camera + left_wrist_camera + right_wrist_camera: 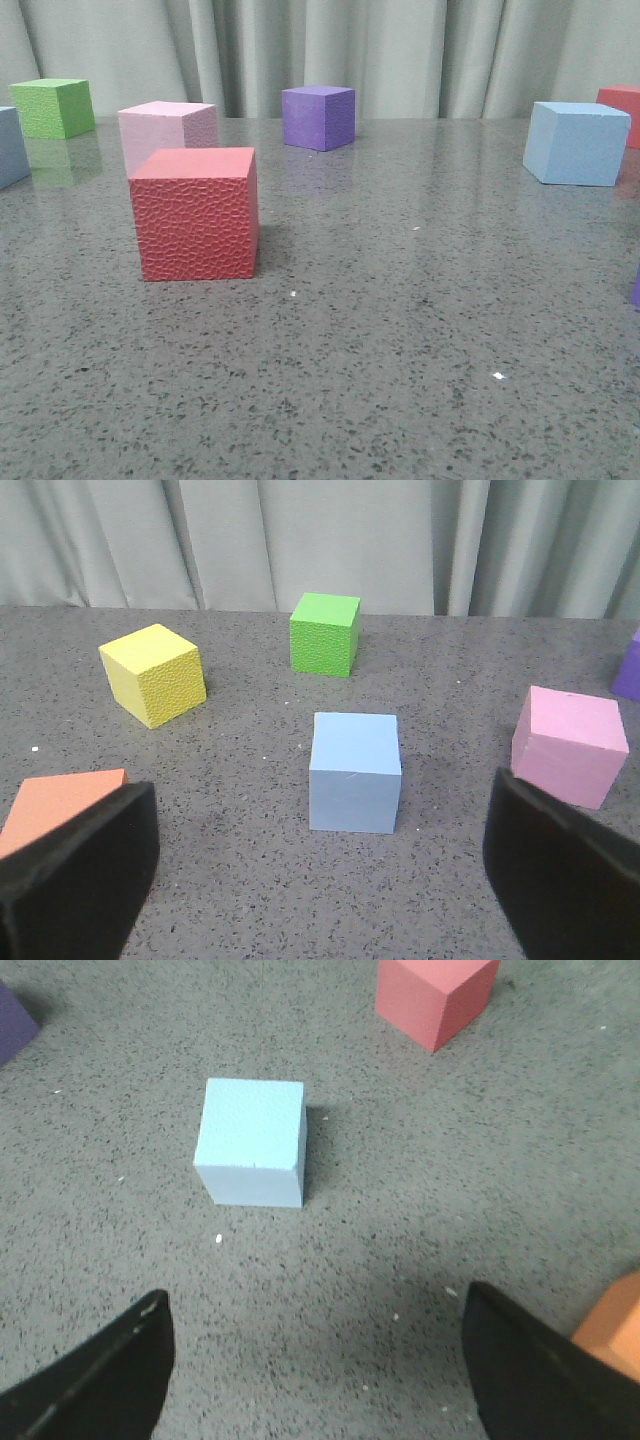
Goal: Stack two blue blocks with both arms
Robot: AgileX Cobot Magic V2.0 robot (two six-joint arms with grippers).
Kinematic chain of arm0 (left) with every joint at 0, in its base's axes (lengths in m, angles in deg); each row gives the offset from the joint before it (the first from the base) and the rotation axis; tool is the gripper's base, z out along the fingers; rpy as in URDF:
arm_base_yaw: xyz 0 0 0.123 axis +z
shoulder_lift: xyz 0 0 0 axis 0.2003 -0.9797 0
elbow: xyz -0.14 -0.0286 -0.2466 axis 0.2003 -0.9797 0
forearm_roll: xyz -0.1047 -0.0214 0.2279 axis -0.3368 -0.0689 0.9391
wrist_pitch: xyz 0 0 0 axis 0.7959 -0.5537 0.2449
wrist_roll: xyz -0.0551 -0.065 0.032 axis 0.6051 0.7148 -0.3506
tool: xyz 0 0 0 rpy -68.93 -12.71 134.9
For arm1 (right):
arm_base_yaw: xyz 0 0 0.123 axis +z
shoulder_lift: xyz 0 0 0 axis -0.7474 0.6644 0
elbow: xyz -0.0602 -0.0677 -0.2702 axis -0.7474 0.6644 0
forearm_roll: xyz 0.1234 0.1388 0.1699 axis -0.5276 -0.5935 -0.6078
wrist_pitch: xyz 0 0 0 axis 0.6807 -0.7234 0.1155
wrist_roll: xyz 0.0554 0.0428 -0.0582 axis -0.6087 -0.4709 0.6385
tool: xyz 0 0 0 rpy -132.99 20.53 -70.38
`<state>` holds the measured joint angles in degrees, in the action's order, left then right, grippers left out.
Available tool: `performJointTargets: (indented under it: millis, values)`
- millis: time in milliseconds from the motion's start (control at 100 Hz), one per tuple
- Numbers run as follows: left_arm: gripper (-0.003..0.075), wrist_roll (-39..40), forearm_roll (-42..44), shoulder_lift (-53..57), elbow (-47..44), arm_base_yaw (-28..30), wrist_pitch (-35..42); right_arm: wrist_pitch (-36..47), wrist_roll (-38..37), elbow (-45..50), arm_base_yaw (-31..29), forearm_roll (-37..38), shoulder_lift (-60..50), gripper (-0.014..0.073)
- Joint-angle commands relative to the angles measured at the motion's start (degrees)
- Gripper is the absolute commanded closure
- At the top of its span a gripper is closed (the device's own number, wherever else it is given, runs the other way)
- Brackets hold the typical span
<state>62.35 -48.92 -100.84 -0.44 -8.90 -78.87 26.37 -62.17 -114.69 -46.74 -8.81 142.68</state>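
**A:** Speckled grey table (pixel 400 400) fills the low foreground of the front view, polished and faintly mirror-like; nearest on it sits the red cube (pixel 195 213), its face pebbled like foam. What step are we at?

**B:** The approach, I judge. Nothing is lifted. In the left wrist view the left gripper (pixel 320 880) stands spread wide and empty, and the deeper blue block (pixel 355 772) sits at frame centre just ahead of it. In the front view that block is only a sliver at the left edge (pixel 10 145).

**A:** And the other arm?

**B:** The right gripper (pixel 318 1365) is likewise parted, holding nothing. The pale blue block (pixel 250 1142) lies upper left of centre in its view, and at the right edge of the front view (pixel 577 143). The two blocks sit well apart.

**A:** So next?

**B:** Each arm should probably close in and straddle its cube squarely. Matte, sharp-edged foam should grip well.

**A:** Neighbours?

**B:** The pink cube (pixel 570 745) is near the left arm's target, with the green cube (pixel 325 632) and yellow cube (pixel 152 674) beyond.
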Motion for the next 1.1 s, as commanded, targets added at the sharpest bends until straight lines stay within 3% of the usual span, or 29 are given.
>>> performJointTargets:
  millis: [0, 270, 580, 1090]
  values:
    - [0.0104, 0.33, -0.71, -0.45, 2.09, -0.13, 5.02, -0.14, 0.29, -7.25, 0.12, -0.84, 5.36, 0.0004]
    - [0.0104, 0.33, -0.71, -0.45, 2.09, -0.13, 5.10, -9.46, 0.35, -25.37, 0.12, -2.62, 22.69, 0.0004]
    - [0.0104, 0.33, -0.71, -0.45, 2.09, -0.13, 5.10, -17.73, 0.46, -39.66, 0.55, -5.68, 36.97, 0.0004]
    - [0.0104, 0.33, -0.71, -0.45, 2.09, -0.13, 5.10, -21.00, 0.46, -43.60, 2.13, -5.92, 45.70, 0.0004]
